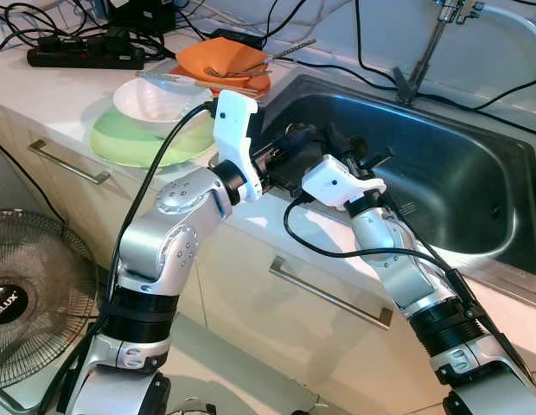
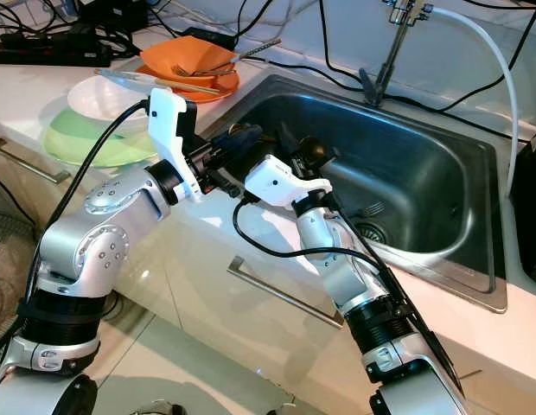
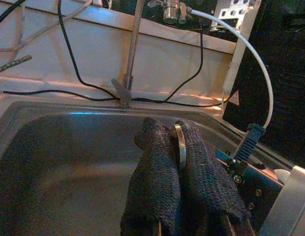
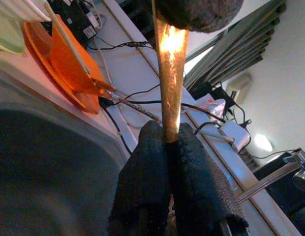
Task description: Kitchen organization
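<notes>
Both grippers meet above the left rim of the steel sink (image 1: 458, 186). My left gripper (image 3: 178, 135), also seen at the sink's edge (image 1: 296, 140), is shut on a thin metal utensil (image 3: 180, 145) seen edge-on between its fingers. My right gripper (image 4: 167, 137), beside it over the basin (image 1: 359, 151), is shut on the flat metal handle of the utensil (image 4: 170, 73). In the right wrist view the other gripper's fingertip covers the handle's far end. Which kind of utensil it is cannot be told.
On the counter to the left stand an orange bowl with cutlery on an orange plate (image 1: 223, 59) and a white bowl (image 1: 160, 97) on a green plate (image 1: 130, 145). A power strip (image 1: 85, 57) and cables lie behind. The faucet (image 1: 424, 52) rises behind the sink. A fan (image 1: 26, 285) stands on the floor.
</notes>
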You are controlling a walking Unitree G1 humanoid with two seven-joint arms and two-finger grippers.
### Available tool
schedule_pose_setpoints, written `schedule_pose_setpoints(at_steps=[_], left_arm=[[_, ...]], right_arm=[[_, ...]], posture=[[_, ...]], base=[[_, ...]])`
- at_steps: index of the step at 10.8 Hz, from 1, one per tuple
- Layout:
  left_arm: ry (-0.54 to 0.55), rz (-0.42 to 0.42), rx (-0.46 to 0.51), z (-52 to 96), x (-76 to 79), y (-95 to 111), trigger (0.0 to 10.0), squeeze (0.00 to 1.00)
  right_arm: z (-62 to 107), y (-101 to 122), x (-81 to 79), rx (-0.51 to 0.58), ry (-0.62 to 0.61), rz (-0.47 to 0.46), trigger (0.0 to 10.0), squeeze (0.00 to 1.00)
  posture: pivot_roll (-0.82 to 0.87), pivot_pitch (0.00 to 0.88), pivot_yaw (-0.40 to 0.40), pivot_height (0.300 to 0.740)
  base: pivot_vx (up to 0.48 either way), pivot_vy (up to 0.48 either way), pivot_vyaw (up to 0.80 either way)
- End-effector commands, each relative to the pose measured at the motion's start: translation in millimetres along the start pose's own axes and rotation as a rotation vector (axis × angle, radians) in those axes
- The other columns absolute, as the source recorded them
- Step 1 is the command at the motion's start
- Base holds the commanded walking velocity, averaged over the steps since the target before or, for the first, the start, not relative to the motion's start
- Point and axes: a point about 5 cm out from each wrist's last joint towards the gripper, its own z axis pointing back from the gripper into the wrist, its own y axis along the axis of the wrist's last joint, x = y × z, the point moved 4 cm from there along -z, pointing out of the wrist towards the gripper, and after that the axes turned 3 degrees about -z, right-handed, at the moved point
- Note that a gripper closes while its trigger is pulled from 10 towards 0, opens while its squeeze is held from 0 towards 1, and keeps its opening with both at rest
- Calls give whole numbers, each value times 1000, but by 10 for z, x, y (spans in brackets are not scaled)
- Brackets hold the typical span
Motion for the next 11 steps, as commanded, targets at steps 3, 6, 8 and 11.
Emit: schedule_pose_setpoints(at_steps=[3, 6, 8, 11], left_arm=[[-55, -20, 18, -14, 109, 40, 10000, 659], [-43, -32, 33, -23, 102, 57, 10000, 1000], [11, -35, 94, -19, 18, 168, 10000, 1000], [87, 22, 169, 61, -167, 313, 10000, 0]], right_arm=[[-24, -11, 50, -7, -18, -8, 0, 0], [-21, -17, 49, -8, -20, -8, 0, 0], [-23, -24, 52, -12, -23, -9, 0, 0], [-21, -156, 127, -79, -58, -22, 0, 0]], posture=[[-34, 50, -49, 740], [-35, 51, -51, 740], [-34, 49, -51, 740], [-34, 49, -51, 740]], base=[[0, 0, 0], [0, 0, 0], [0, 0, 0], [0, 0, 0]])
